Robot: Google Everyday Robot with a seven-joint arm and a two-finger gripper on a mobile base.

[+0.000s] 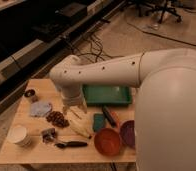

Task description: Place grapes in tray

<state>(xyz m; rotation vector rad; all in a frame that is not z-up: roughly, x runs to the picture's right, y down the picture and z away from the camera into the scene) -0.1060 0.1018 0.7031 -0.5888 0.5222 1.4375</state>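
The white arm (116,70) spans the bench (21,152), its tool (75,107) spread and empty beside the ungrasped grapes (57,119), tray (107,95) awaiting them.

My arm (108,70) reaches in from the right of my view over the table (21,154). The tool (75,110) hangs pointing down with its fingers spread apart, just right of the grapes (57,119) and near the front left corner of the tray (107,95). The grapes lie on the wood, apart from the tray, which sits at the table's far edge. Just in front of the tool I see a pale yellow object (81,127), then a dark green block (99,122), an orange-red bowl (108,142) and a purple bowl (128,133) touching it. Left of the grapes are a blue cloth (40,109), a small can (30,95) and a white cup (19,135). A black-handled utensil (72,144) lies near the front edge.
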